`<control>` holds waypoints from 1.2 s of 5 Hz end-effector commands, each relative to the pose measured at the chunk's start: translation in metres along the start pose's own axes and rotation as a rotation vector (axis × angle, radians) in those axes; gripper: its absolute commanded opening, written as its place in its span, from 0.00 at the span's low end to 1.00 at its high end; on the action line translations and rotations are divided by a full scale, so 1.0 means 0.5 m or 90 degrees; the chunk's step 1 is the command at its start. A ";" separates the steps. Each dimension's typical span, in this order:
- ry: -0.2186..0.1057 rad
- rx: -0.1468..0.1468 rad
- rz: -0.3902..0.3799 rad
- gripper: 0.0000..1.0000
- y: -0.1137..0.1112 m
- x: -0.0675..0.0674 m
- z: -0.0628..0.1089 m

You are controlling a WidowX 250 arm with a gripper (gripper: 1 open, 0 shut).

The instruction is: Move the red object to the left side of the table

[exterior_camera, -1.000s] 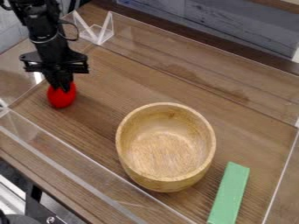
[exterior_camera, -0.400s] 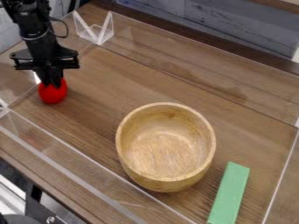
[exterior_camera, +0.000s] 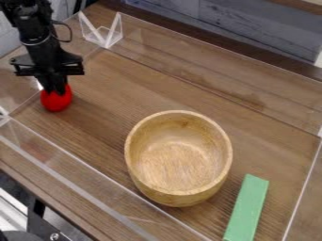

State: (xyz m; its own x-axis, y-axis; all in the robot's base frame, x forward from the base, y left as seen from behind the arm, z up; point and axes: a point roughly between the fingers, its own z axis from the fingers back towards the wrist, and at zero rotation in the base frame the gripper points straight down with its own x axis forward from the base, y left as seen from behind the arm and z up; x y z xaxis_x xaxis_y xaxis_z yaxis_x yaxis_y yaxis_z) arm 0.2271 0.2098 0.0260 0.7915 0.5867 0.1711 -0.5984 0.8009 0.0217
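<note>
The red object (exterior_camera: 56,99), a small rounded strawberry-like toy, rests at the far left of the brown wood-grain table (exterior_camera: 164,85), close to the left acrylic wall. My black gripper (exterior_camera: 53,87) comes straight down onto its top, and its fingers are shut on the red object. The toy's leafy top is hidden by the gripper. Whether the toy touches the tabletop or hangs just above it, I cannot tell.
A round light wooden bowl (exterior_camera: 180,156) stands in the middle right of the table. A flat green bar (exterior_camera: 248,208) lies near the front right corner. Low clear acrylic walls (exterior_camera: 51,165) border the table.
Over the last second the gripper carried the red object a little to the left and farther back. Since the later earlier frame nothing has moved.
</note>
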 end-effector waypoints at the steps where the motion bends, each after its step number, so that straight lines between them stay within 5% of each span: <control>1: 0.038 0.011 0.015 0.00 0.038 -0.037 -0.032; 5: 0.067 0.008 -0.040 0.00 0.029 -0.041 -0.055; 6: 0.076 0.006 -0.037 1.00 0.033 -0.046 -0.031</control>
State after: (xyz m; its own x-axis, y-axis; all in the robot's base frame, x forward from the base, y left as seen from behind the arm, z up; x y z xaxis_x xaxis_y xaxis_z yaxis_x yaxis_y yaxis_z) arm 0.2211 0.2063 0.0194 0.8430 0.5254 0.1150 -0.5320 0.8460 0.0347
